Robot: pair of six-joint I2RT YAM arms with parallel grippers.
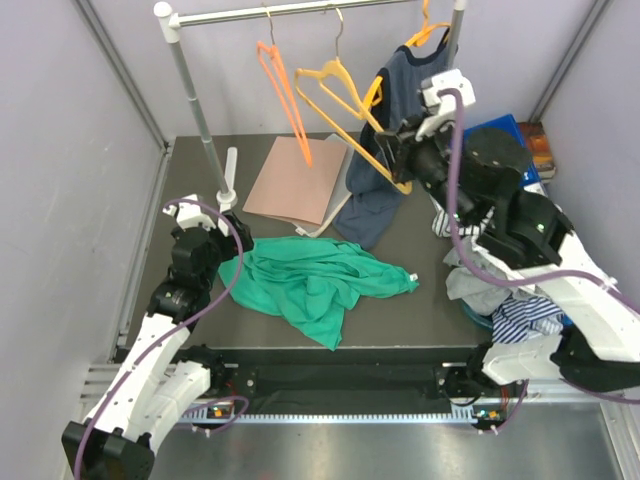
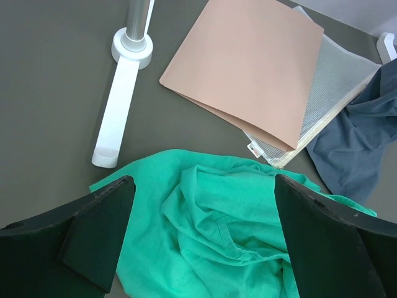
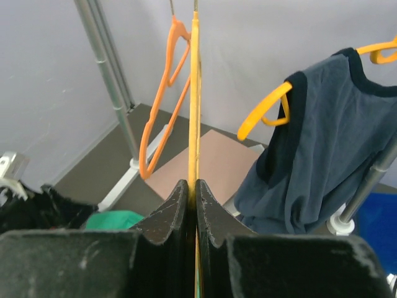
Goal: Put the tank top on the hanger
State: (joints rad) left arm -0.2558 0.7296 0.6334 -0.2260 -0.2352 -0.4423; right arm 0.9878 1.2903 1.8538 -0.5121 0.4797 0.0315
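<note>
The teal-green tank top (image 1: pixel 310 280) lies crumpled on the dark table near the front; it fills the lower part of the left wrist view (image 2: pixel 229 217). My left gripper (image 1: pixel 232 232) is open at the top's left edge, jaws spread wide over the fabric (image 2: pixel 201 239), holding nothing. The pale yellow-orange hanger (image 1: pixel 345 105) hangs tilted from the rail by its hook. My right gripper (image 1: pixel 392 152) is shut on its lower corner; in the right wrist view the hanger (image 3: pixel 194 93) runs edge-on up from between the closed jaws (image 3: pixel 196 189).
A redder orange hanger (image 1: pixel 283 90) hangs left of it on the rail (image 1: pixel 300 12). A dark navy top (image 1: pixel 385 150) hangs on another orange hanger behind. A pink board (image 1: pixel 295 180) lies on the table. A white rack foot (image 2: pixel 121 99) and striped clothes (image 1: pixel 520 315) lie nearby.
</note>
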